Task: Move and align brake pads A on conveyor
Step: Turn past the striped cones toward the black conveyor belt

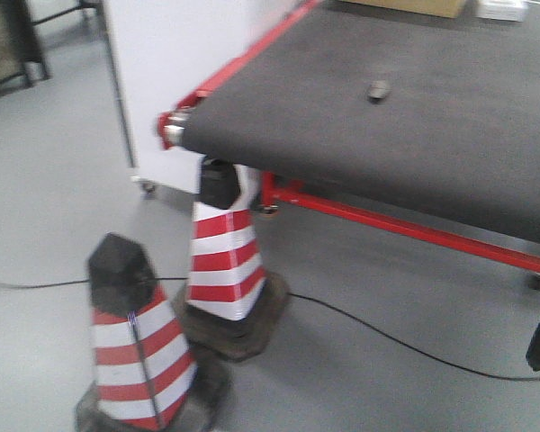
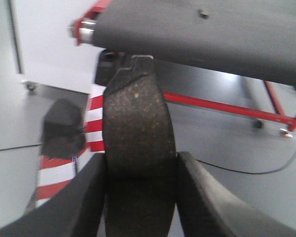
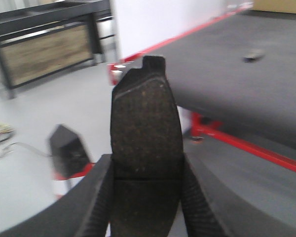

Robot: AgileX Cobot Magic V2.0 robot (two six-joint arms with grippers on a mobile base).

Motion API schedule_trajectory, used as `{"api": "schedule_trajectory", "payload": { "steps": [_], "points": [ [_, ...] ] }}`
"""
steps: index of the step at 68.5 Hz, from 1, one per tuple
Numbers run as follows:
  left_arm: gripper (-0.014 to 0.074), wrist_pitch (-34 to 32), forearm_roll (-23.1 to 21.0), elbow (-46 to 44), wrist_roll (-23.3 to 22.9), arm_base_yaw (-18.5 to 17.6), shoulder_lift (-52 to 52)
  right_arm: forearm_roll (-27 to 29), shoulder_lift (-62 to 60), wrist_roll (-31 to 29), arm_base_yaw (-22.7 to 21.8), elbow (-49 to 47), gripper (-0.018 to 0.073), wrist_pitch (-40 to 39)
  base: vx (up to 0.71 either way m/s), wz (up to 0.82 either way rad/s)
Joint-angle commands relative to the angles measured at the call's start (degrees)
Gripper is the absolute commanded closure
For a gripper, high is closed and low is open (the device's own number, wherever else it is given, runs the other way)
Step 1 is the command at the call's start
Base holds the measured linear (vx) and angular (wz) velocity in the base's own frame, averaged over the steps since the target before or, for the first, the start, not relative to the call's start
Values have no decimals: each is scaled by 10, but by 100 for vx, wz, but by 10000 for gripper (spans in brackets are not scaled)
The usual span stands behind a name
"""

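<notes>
Left hand (image 2: pixel 140 197) grips brake pad (image 2: pixel 137 133); right hand (image 3: pixel 147 197) grips another (image 3: pixel 145 128); conveyor (image 1: pixel 432 117) ahead

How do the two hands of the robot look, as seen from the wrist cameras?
Only the fingers show. The left hand has two thick, matte black fingers with rounded outer sides. The right hand is the same shape and colour, and its fingers carry a fine ribbed texture on the inner faces. No cables, markings or arm links are in view.
</notes>
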Motion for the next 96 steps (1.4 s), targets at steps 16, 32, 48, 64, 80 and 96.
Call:
{"api": "schedule_trajectory", "payload": {
  "steps": [16, 32, 48, 64, 80, 96],
  "points": [
    [603, -53, 3, -15, -1, -2, 6, -8, 3, -2, -2, -18, 564, -56, 7, -77],
    [603, -53, 3, -15, -1, -2, 6, -8, 3, -2, -2, -18, 564, -56, 5, -59],
    [603, -53, 3, -15, -1, -2, 6, -8, 3, -2, -2, -18, 564, -56, 4, -34],
    [603, -53, 3, -15, -1, -2, 6, -8, 3, -2, -2, -18, 564, -56, 3, -13],
    [603, -53, 3, -15, -1, -2, 6, -8, 3, -2, -2, -18, 564, -56, 2, -8],
    [603, -53, 3, -15, -1, -2, 6, -8, 3, -2, -2, -18, 564, -56, 6, -17]
  ]
}}
